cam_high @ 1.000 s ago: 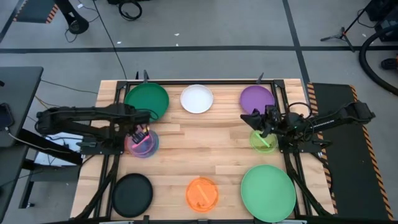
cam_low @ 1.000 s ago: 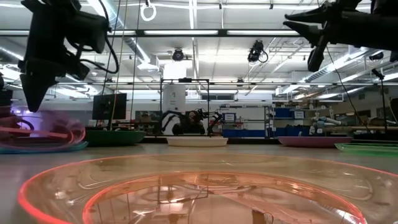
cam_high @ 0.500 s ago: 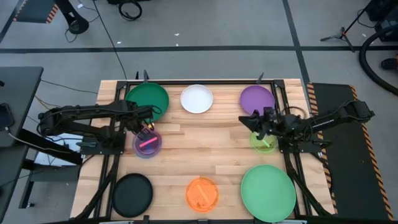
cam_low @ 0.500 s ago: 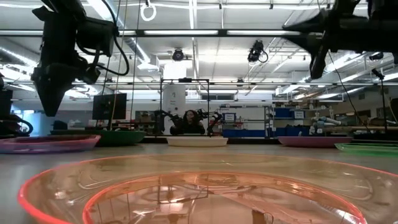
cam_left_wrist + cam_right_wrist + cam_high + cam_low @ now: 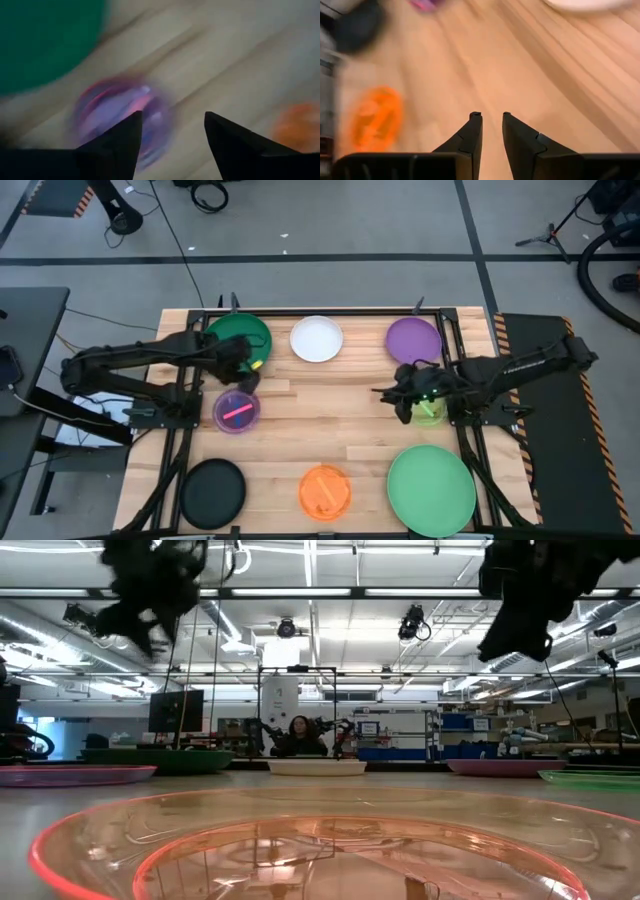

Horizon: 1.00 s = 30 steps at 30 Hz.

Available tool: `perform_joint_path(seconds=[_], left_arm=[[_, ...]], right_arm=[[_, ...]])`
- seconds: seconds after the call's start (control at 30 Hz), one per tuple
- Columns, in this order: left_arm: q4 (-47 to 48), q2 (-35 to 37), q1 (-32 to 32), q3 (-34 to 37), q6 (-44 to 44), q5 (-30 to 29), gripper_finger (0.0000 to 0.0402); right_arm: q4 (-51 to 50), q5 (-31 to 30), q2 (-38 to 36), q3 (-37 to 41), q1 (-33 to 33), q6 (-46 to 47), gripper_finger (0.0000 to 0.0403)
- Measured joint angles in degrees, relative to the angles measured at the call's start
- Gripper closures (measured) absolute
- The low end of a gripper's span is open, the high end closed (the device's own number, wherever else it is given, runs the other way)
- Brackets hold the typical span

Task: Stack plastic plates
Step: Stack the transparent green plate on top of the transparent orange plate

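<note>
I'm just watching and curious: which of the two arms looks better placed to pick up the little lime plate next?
The right. Its gripper, fingers open, hovers right beside the lime plate. The left gripper, also open, is across the table above the pink plate.

One camera hangs above and looks straight down on the whole bench (image 5: 330, 435) with both arms. A second camera sits at bench height, very close behind the orange plate (image 5: 300, 845), and faces level across into the room. Each wrist camera looks forward past its own fingers down at the wood. The orange plate (image 5: 325, 491) appears in the high view, the low view and both wrist views (image 5: 297, 125) (image 5: 372, 120).
</note>
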<state>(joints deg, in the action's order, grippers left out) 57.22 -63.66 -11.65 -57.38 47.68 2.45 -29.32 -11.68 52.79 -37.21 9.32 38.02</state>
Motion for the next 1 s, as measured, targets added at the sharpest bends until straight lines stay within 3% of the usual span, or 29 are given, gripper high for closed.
perform_joint_path(seconds=[0.13, 0.27, 0.37, 0.47, 0.73, 1.0], left_arm=[[-21.7, 0.1, 4.2, -1.2, -1.5, -4.1, 0.0184], [-40.5, -1.0, 7.9, -1.2, -8.2, -8.6, 0.0186], [-50.9, -1.7, 9.9, -1.2, -14.1, -7.9, 0.0186], [-57.1, -1.4, 11.3, -1.2, -16.4, -3.5, 0.0186], [-54.1, 4.5, 15.9, -1.1, -17.6, 7.8, 0.0186], [-46.2, 13.4, 19.3, -1.1, -20.3, 11.4, 0.0186]], right_arm=[[-13.3, -0.1, 5.0, -6.0, 0.0, 6.7, 0.0318], [-20.0, 6.7, 10.7, -8.7, 0.4, 13.6, 0.0318], [-23.9, 7.2, 16.0, -9.3, 1.2, 20.3, 0.0318], [-24.6, 8.7, 21.6, -9.3, 1.5, 26.0, 0.0318], [-20.4, 12.1, 34.3, -9.4, 1.3, 32.8, 0.0318], [-25.5, 15.2, 37.2, -12.3, 2.0, 43.4, 0.0318]])
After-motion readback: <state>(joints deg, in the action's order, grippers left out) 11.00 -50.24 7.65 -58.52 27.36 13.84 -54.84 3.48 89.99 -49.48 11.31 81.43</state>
